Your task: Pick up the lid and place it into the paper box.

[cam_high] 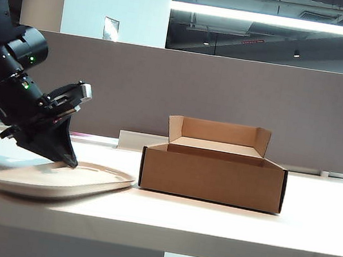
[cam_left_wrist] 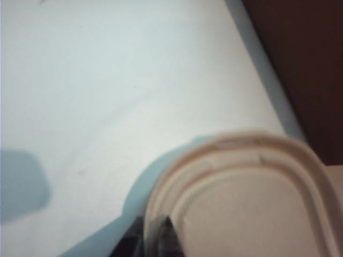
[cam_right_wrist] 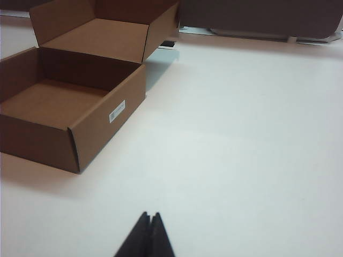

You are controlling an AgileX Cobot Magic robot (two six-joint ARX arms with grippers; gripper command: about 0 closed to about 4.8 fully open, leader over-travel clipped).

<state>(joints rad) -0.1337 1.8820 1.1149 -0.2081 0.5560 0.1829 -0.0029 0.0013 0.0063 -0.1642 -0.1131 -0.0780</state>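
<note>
Lid: the flat beige oblong moulded-fibre lid (cam_high: 59, 179) is seen on the white table (cam_high: 221, 224), just left of the box.
Box: the shallow brown cardboard paper box (cam_high: 213, 174) is seen empty.
Left gripper (cam_left_wrist: 154, 235): apparently closing at the lid's rim, though blurred.
Right gripper (cam_right_wrist: 150, 218): fingertips pressed together, nothing held, above bare table.

Exterior view: the left arm's upper links run off the frame edge, and the left gripper (cam_high: 68, 159) hides part of the lid (cam_high: 59, 179). Left wrist view: blurred throughout; the lid (cam_left_wrist: 252, 198) is cut off by two edges. Right wrist view: only the right gripper (cam_right_wrist: 149, 217) tips show; the paper box (cam_right_wrist: 102, 120) is cropped at one side.
</note>
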